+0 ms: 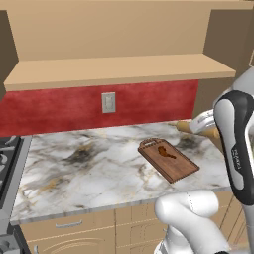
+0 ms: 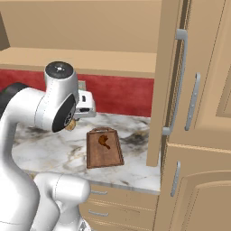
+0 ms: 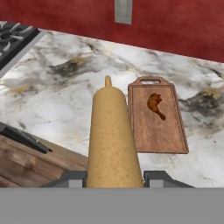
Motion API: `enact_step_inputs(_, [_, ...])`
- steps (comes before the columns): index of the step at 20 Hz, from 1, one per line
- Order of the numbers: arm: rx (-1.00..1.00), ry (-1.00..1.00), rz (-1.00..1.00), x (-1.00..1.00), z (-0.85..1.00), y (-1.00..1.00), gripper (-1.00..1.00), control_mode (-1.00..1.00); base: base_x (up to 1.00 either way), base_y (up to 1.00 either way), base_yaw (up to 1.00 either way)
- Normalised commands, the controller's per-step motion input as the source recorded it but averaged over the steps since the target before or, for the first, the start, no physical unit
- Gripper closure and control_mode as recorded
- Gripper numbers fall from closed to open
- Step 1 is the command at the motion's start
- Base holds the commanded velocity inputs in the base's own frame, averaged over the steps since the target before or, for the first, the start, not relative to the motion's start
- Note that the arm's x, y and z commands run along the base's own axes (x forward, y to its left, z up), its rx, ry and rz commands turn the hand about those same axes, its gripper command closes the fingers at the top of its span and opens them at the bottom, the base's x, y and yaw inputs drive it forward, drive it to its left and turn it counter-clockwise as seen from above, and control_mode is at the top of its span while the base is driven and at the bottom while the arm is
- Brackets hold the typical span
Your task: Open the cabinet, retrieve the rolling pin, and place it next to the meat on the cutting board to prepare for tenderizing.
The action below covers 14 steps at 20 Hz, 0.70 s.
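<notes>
The claw point(image 3: 114, 177) was clenched on the rolling pin point(image 3: 113, 135), which ran lengthwise away from the hand camera, its far tapered handle pointing toward the red back wall point(image 3: 175, 26). The two finger tips sat against either side of the barrel near its close end, presumably so the long axis stayed clear for laying it flat. The pin was carried in the air above the marbled surface point(image 1: 89, 158), not resting on it. In the left base view its tan end point(image 1: 184, 126) showed beside the wrist, above and behind the far right corner of the cutting board point(image 1: 178, 168). The board lay flat on the surface, lighter handle end toward the wall, with the meat point(image 3: 155, 104) on its upper half, toward that handle end. From the hand camera the pin lay just left of the board and roughly parallel to its long side, an alignment that suited setting it down alongside. The cabinet door point(image 2: 169, 85) stood swung open at the right. Judgement: retrieval done, placement not yet made.
</notes>
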Motion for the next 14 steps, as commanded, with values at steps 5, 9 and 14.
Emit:
enact_step_inputs(5, [0.0,0.0,0.0,0.0,-0.36,-0.01,1.0,-1.0,0.0,0.0,0.0])
enact_step_inputs(9, [0.0,0.0,0.0,0.0,-0.32,0.0,1.0,-1.0,0.0,0.0,0.0])
enact_step_inputs(14, [0.0,0.0,0.0,0.04,-0.35,0.0,1.0,-1.0,0.0,0.0,0.0])
